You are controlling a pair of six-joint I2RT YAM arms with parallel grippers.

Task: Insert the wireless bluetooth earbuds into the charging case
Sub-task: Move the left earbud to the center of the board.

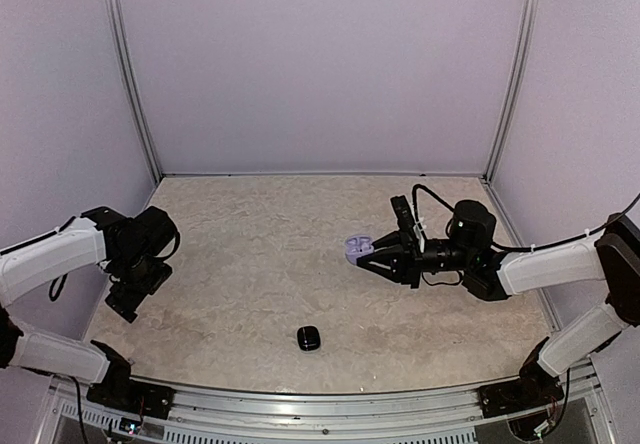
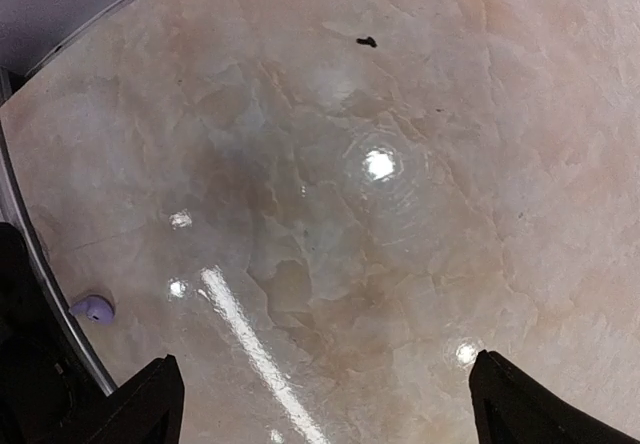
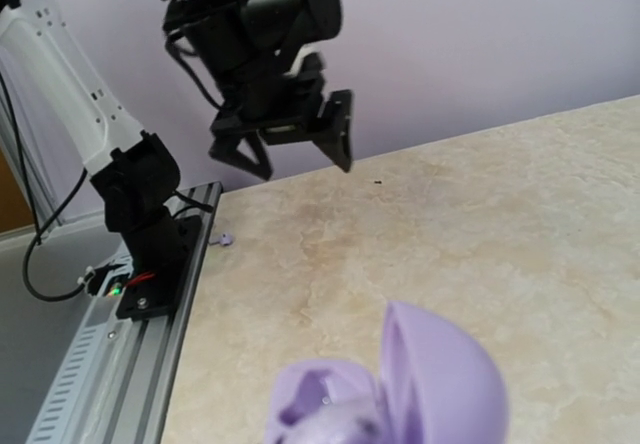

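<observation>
Left fingers [image 2: 148, 409] are spread as wide as they go, nothing between them, hanging above the table [image 1: 250, 264] over on its left side. Look at the left wrist view: bare marbled surface in the gap, and off to one side, outside the gap, a single lavender bud [image 2: 93, 309] lies on the table just beside the metal rail [image 2: 45, 274]. The right wrist view shows it too, a tiny pale dot [image 3: 226, 237] hard against the rail, near the left arm's base and below those open fingers. A dark speck [image 2: 367, 41] sits farther out on the table.

Over on the right, the right fingers [image 1: 388, 260] are clamped shut on the lavender case [image 1: 358, 248], carried above the table right of centre and pointing toward the middle. Its lid [image 3: 445, 374] is open and stands up beside the wells. Something sits in the case's hollow, but it is too blurred to tell whether that is a bud.

Down front, a black case [image 1: 308, 339] rests on the table near the front edge, between the two arms and well apart from both. No black buds can be made out in any view.
</observation>
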